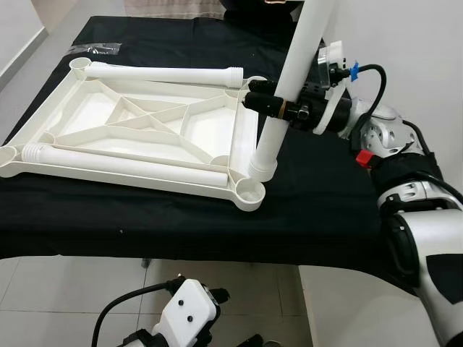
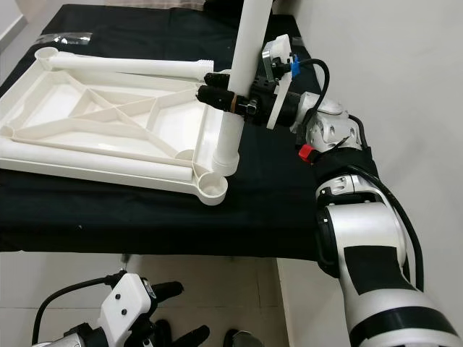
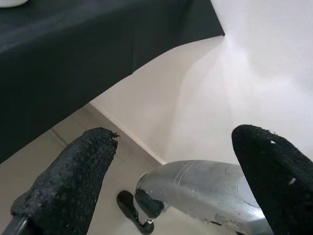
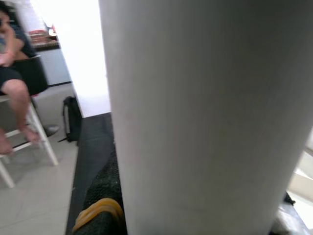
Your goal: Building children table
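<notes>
A white plastic table top (image 1: 87, 126) lies upside down on the black-covered table, its ribs facing up. Two white legs lie on it, one along the far edge (image 1: 170, 73) and one along the near edge (image 1: 123, 160). A third white leg (image 1: 289, 79) stands nearly upright, its lower end just above the near right corner socket (image 1: 251, 191). My right gripper (image 1: 269, 103) is shut on this leg at mid height; the leg (image 4: 205, 112) looms close in the right wrist view. My left gripper (image 3: 166, 181) hangs low beside the table, open, with nothing between its fingers.
The black cloth (image 1: 318, 195) covers the table to its front edge, with pale tiled floor (image 1: 65, 296) below. A white wall (image 1: 412, 50) stands close on the right. A strip of clear tape lies at the far left. A seated person (image 4: 14, 83) is beyond the table.
</notes>
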Robot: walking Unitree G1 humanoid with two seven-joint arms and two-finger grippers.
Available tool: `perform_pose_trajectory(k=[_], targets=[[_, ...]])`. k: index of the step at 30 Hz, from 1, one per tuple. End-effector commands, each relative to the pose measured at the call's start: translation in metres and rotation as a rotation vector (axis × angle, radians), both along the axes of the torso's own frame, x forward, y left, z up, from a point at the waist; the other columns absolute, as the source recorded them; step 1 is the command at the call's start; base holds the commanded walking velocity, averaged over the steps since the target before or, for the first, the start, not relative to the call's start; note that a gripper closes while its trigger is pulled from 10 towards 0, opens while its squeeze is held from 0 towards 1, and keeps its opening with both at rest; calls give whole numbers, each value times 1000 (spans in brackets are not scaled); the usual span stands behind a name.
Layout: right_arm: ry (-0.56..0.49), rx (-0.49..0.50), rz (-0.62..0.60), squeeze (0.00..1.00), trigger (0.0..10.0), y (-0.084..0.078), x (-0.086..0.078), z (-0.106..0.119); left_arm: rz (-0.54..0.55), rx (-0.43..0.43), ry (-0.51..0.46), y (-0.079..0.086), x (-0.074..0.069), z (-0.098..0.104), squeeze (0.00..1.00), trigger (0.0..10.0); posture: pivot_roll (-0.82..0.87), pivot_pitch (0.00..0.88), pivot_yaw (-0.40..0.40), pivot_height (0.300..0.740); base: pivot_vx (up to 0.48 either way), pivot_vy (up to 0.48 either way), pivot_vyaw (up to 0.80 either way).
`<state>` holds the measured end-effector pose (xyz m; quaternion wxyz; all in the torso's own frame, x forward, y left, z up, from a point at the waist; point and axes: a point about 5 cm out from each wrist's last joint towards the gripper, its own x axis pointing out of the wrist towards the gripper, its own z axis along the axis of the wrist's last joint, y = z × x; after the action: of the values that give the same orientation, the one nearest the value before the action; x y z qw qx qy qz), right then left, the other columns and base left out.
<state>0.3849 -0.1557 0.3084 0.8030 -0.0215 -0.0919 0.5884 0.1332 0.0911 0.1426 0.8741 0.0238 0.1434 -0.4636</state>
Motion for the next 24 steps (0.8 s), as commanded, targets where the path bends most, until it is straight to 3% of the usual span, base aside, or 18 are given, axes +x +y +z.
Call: perform_pose_trajectory(k=[1,14,24], targets=[[-23,-8,19,0,0,-3,-1,5,-10,6,19,0,-4,-1,0,10000,168,228,-64,740,0,0,0],[-1,-76,169,0,0,5,-9,-9,-7,3,24,0,-1,-2,0,10000,165,220,-57,740,0,0,0],[-28,-93,261,0,0,25,-14,-14,-15,5,26,1,2,-2,0,10000,166,225,-55,740,0,0,0]])
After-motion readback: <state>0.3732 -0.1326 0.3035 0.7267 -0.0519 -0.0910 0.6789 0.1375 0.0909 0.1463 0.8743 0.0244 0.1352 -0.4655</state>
